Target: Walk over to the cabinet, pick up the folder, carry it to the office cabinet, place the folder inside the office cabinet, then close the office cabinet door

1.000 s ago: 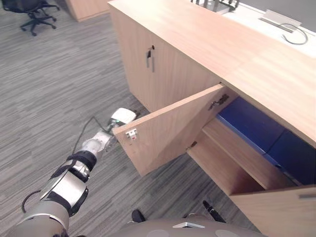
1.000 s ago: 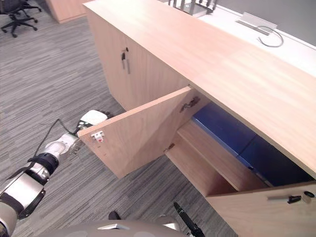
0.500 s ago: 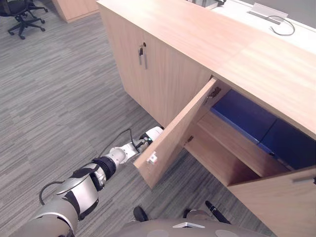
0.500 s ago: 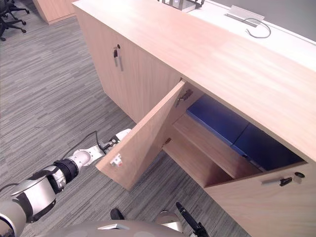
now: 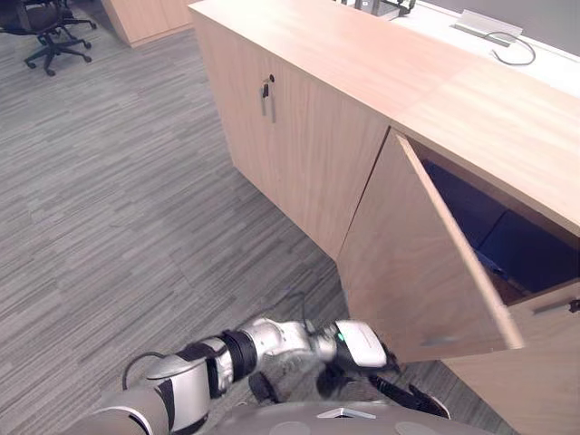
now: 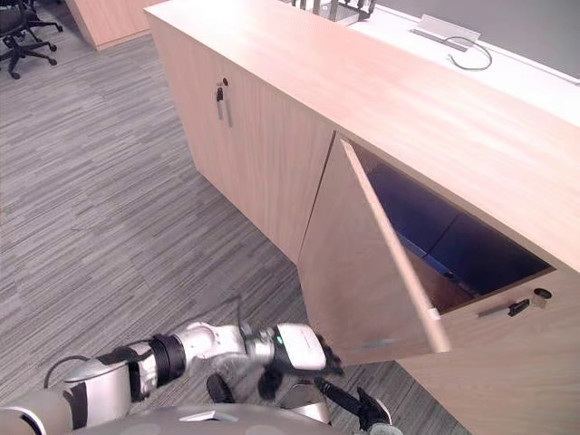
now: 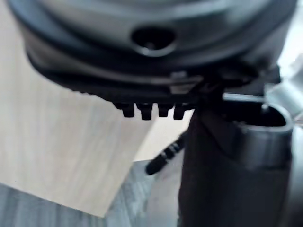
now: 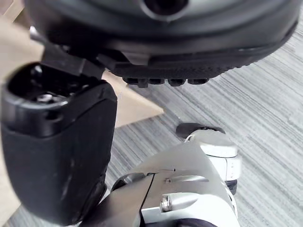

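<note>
Low beside the long light-wood office cabinet [image 5: 362, 63], the left hand [image 5: 360, 343] sits at a half-open door.

That light-wood hinged door [image 5: 408, 263] stands ajar at an angle. The hand is just below its lower edge, and I cannot tell whether they touch or how its fingers are set. A dark blue flat folder [image 6: 476, 254] lies inside on the shelf behind the door. The right hand [image 8: 156, 42] hangs over grey striped carpet [image 5: 109, 199], its grip unreadable.

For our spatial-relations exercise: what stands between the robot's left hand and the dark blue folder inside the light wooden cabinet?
The partly open light wooden door, between left hand and dark blue folder; the left eye view shows it.
</note>
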`<state>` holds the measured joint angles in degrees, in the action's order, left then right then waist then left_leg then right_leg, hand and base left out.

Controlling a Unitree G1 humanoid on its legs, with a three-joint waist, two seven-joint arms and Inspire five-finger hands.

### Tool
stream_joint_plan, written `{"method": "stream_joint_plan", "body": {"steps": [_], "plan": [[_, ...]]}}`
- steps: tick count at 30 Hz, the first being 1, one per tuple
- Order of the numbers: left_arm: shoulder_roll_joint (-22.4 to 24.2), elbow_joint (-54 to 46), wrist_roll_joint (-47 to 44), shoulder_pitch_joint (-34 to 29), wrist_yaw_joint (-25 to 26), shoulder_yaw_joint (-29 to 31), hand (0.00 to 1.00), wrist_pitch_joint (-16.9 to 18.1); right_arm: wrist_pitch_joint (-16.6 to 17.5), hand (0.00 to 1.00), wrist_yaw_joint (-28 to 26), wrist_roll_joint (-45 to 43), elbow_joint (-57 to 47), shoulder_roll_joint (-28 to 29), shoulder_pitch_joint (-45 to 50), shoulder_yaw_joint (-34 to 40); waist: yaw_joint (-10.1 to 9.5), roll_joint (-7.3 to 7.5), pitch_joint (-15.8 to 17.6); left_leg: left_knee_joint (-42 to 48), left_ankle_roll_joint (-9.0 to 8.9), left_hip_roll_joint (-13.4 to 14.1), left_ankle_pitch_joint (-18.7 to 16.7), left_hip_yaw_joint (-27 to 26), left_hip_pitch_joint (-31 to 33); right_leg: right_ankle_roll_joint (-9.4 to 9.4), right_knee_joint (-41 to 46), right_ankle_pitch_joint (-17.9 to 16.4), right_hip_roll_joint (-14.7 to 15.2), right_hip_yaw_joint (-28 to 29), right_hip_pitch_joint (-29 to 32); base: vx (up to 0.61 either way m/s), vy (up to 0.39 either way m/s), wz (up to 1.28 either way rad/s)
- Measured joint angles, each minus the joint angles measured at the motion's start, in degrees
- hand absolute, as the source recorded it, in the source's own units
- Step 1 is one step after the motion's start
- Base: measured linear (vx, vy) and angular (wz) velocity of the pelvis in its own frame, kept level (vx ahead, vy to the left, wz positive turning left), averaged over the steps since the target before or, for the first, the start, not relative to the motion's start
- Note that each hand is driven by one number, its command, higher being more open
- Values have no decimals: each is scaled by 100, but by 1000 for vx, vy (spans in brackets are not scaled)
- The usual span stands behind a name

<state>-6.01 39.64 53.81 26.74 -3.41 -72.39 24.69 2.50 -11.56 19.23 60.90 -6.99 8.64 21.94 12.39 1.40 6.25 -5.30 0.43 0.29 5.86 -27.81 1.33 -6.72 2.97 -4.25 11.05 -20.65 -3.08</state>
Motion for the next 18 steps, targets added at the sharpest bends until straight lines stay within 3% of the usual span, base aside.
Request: {"method": "stream_joint_plan", "body": {"steps": [4,12,15,18], "plan": [[5,-1,-152,21,-95,-51,100,-56,71,100,-413,668,-252,-323,7,-420,26,67,-10,1,-5,-9,-7,-10,0,6,-4,10,8,12,2,2,8,0],[2,-110,-199,33,-110,-190,100,-128,379,100,-764,1170,-617,-1205,152,-1703,27,-40,-29,11,-45,-24,-75,-39,-7,20,-3,7,-14,49,9,55,6,-2],[-17,-106,-208,28,-175,-353,100,-132,192,100,-829,1499,-599,-1403,356,-2420,22,-96,-23,18,-15,-31,-91,-37,-7,64,-2,-19,-26,47,-5,89,-17,1],[-18,-106,-219,20,-183,-331,100,-140,-51,100,-1071,1657,-237,-1252,572,-3241,10,-118,-17,18,-16,-60,-120,10,-73,166,-6,-79,-54,25,-107,93,-9,6]]}}
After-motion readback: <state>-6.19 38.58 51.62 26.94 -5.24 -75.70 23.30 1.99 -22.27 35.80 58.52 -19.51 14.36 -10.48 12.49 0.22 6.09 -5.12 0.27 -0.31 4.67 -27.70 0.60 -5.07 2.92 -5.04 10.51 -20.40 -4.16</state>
